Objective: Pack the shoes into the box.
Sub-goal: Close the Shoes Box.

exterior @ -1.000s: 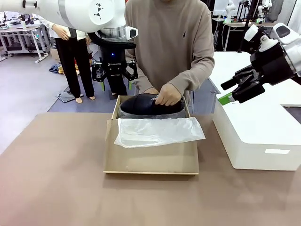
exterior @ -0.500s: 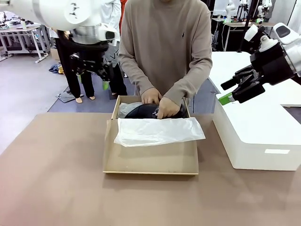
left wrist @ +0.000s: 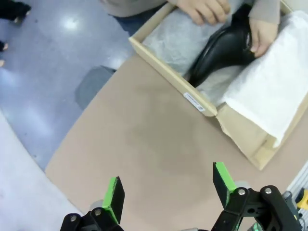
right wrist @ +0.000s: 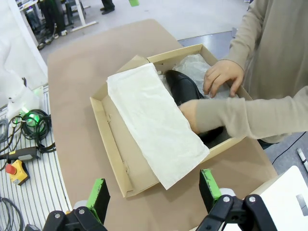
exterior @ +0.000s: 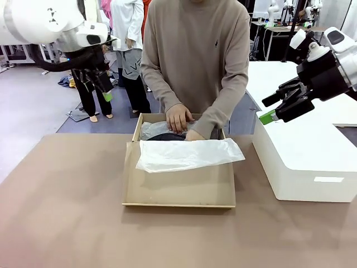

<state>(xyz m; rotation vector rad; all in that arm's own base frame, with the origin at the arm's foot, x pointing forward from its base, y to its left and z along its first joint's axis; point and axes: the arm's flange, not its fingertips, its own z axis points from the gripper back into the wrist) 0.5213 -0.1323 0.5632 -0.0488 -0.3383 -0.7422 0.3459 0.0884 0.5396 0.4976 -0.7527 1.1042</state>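
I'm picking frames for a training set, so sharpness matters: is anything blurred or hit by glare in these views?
Front view: the left gripper looks slightly blurred, the box sharp. Left wrist view: glare on the floor, soft highlights on the shoe. Right wrist view: crisp, the tissue paper bright but not washed out.

In the centre of the front view I see the box (exterior: 135, 131): brown cardboard, shallow, standing open. Its lid (exterior: 178, 190) lies flat, toward the lower edge of the frame. A white tissue (exterior: 187, 154) sheet is spread from the box over the hinge and onto the lid. Inside the box, on crumpled tissue, lies a glossy black shoe (exterior: 164, 136). In the left wrist view it runs diagonally in the upper right. I cannot tell if a second shoe is there.
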